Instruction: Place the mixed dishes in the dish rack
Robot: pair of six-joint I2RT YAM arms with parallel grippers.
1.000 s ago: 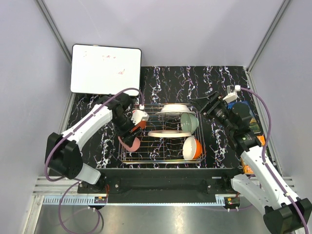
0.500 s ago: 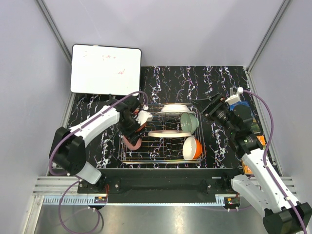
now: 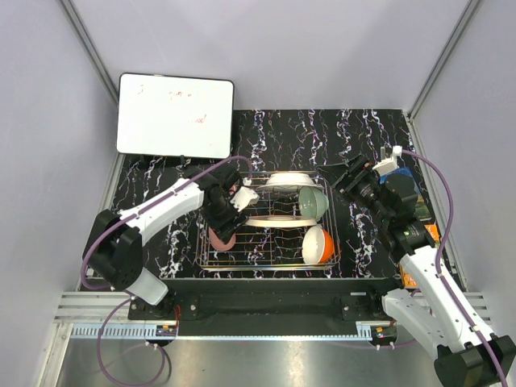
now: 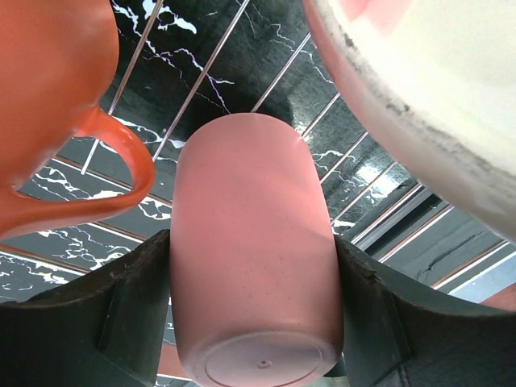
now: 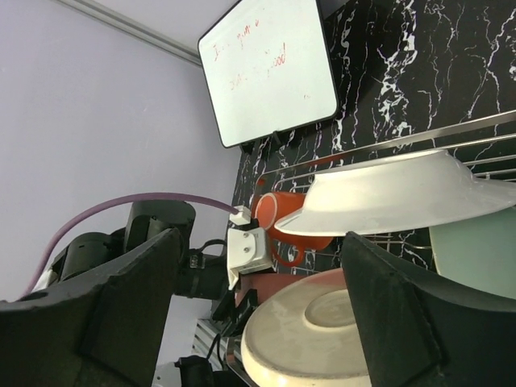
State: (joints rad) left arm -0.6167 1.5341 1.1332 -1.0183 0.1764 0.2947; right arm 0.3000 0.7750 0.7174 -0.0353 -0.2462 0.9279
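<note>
My left gripper (image 3: 229, 216) is shut on the pink cup (image 3: 220, 239) and holds it over the left end of the silver dish rack (image 3: 266, 260). In the left wrist view the cup (image 4: 250, 185) fills the space between the jaws, bottom toward the camera, with the orange mug (image 4: 48, 97) to its left and the pink-cream plate (image 4: 419, 89) to its right. The rack holds the white plate (image 3: 287, 179), pale green bowl (image 3: 314, 203), pink-cream plate (image 3: 270, 221) and orange bowl (image 3: 318, 245). My right gripper (image 3: 352, 175) is open and empty, right of the rack.
A white whiteboard (image 3: 175, 115) lies at the back left. Colourful books (image 3: 403, 189) lie on the right under my right arm. The right wrist view shows the orange mug (image 5: 278, 218) behind the white plate (image 5: 387, 193).
My left gripper has carried the pink cup slightly rightward, still at the rack's left end. The right arm shifted slightly and then stayed still.
</note>
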